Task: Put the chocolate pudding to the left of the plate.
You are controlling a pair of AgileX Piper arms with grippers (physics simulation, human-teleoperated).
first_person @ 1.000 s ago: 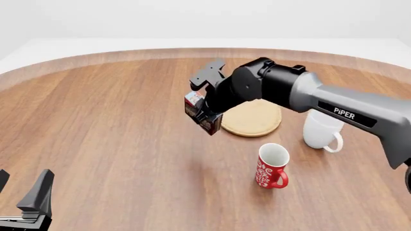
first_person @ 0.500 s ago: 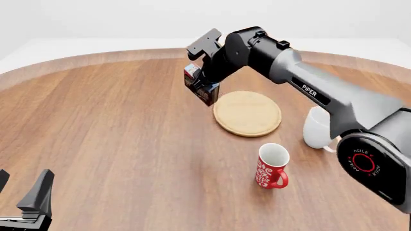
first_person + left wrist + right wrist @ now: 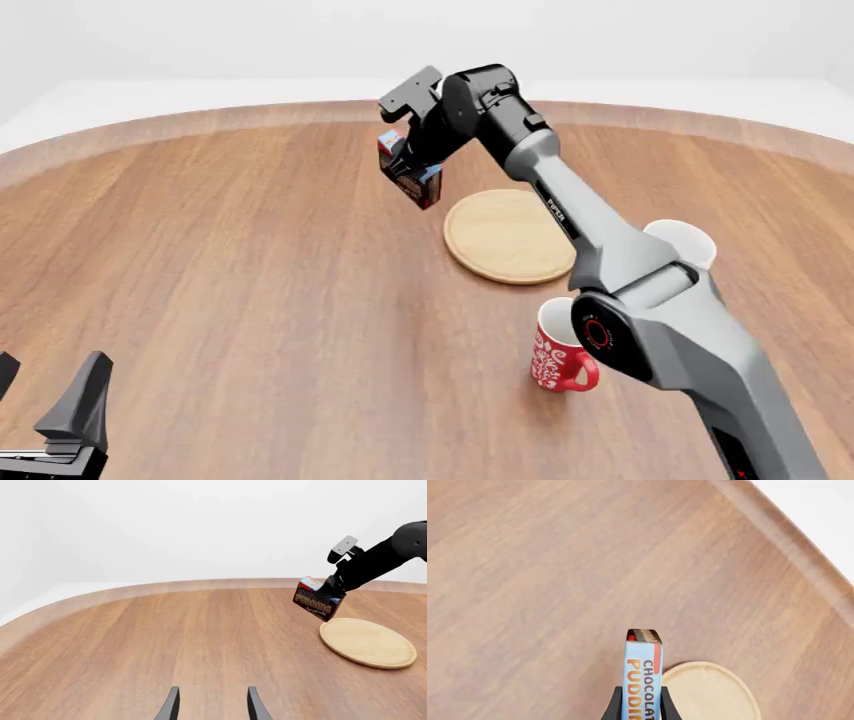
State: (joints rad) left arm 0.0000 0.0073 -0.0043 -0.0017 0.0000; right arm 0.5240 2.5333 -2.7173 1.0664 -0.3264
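Looking along the left gripper (image 3: 212, 707), the left wrist view shows its two dark fingers standing apart with nothing between them, low over bare wooden table (image 3: 167, 640). Far off to the right, the right gripper (image 3: 329, 594) holds the chocolate pudding (image 3: 316, 602) tilted in the air, just above the far-left rim of the plate (image 3: 367, 642); the carton does not appear to touch the plate or the wood.

From the front view, the right arm reaches far across the table, its gripper (image 3: 416, 165) clamped on the pudding carton, which hangs tilted above the table just left of and beyond the plate's (image 3: 510, 236) far-left edge. A red patterned mug (image 3: 563, 348) stands nearer, partly behind the arm, and a white mug (image 3: 681, 246) shows to the plate's right. The left gripper (image 3: 47, 405) rests parted at the near left corner.

The right wrist view has the carton's (image 3: 644, 677) narrow blue edge running straight between the fingers, the plate (image 3: 710, 692) just beside it below.

Judging by its look, the carton is light, stiff cardboard with smooth printed faces, so it may slip or twist if pinched loosely. Holding across the two broad faces, as here, seems soundest; it should be set down upright and level before letting go, since a tilted release could topple it.
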